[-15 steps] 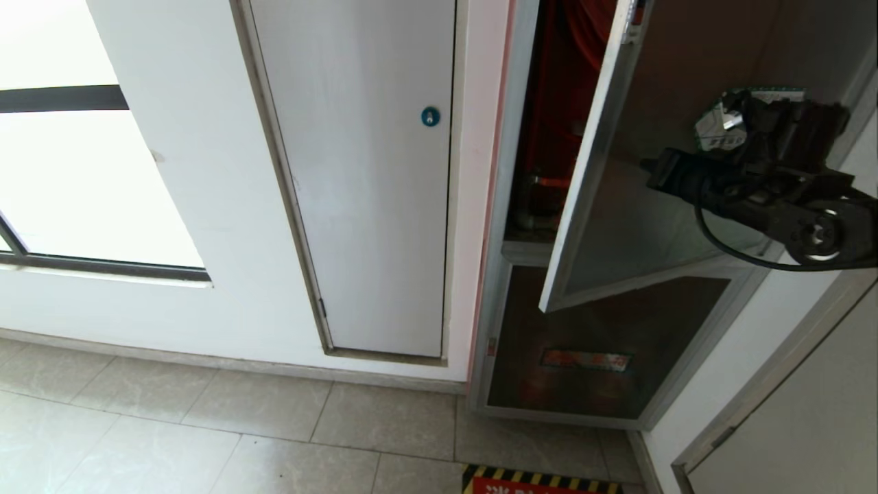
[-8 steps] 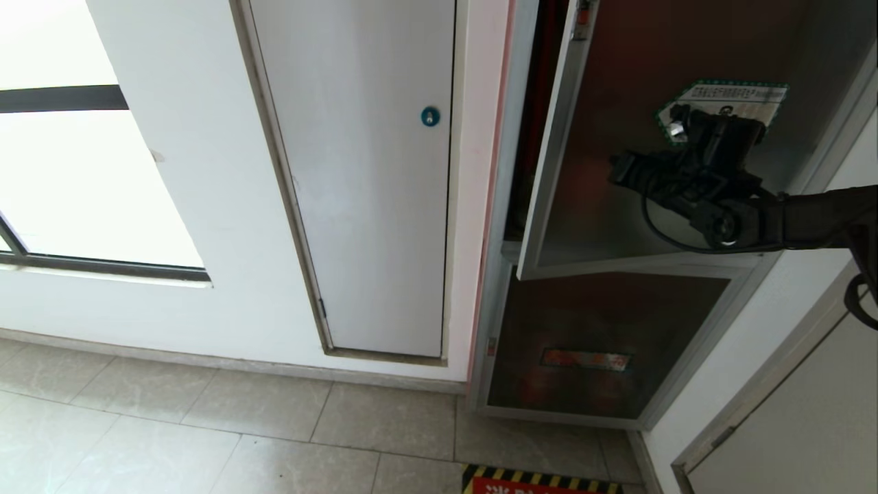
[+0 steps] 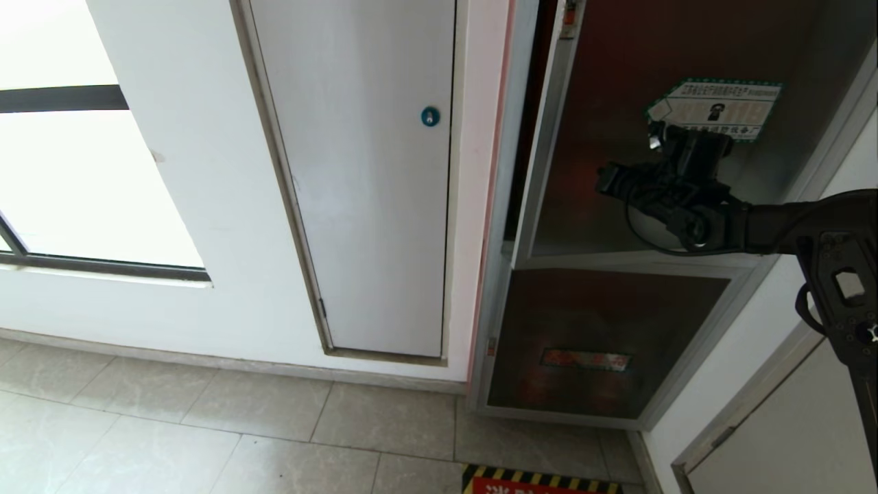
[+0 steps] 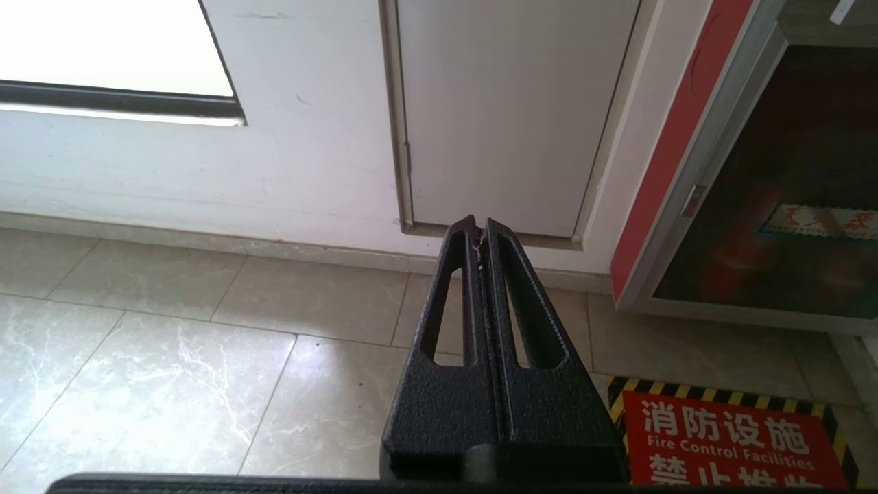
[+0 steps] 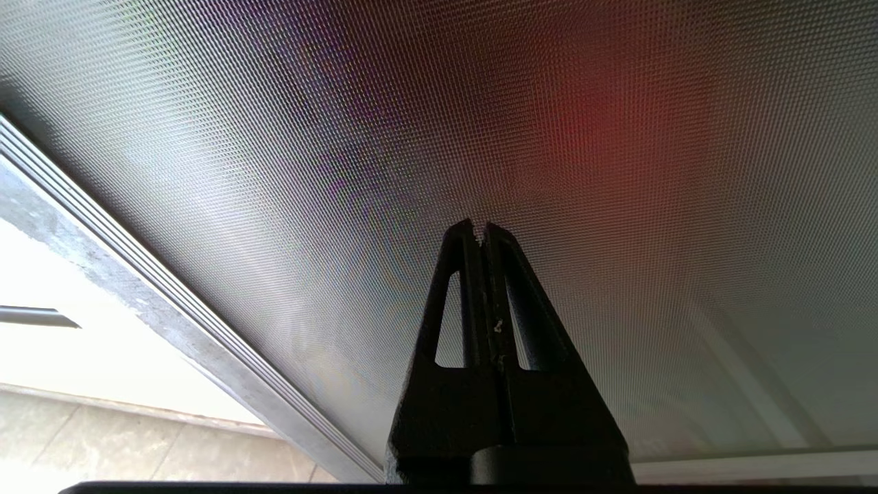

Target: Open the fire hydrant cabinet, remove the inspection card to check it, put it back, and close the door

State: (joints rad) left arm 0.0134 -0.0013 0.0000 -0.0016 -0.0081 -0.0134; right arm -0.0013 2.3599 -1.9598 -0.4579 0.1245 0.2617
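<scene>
The door, dark tinted glass in a silver frame with a green-bordered sticker, stands almost flush with the fire hydrant cabinet. Only a thin dark gap shows at its left edge. My right gripper is shut and empty, just below the sticker, its tips at the glass. In the right wrist view the shut right gripper points straight at the textured glass of the door, with the door's frame beside it. The inspection card is out of view. My left gripper hangs parked and shut above the floor.
A white panel door with a round blue lock is left of the cabinet. Below the door is a smaller dark glass panel with a reddish label. A red fire-control floor sign lies in front. A window is at far left.
The door has swung from half open to nearly shut, with my right gripper travelling left and away with it. The red inside of the cabinet no longer shows.
</scene>
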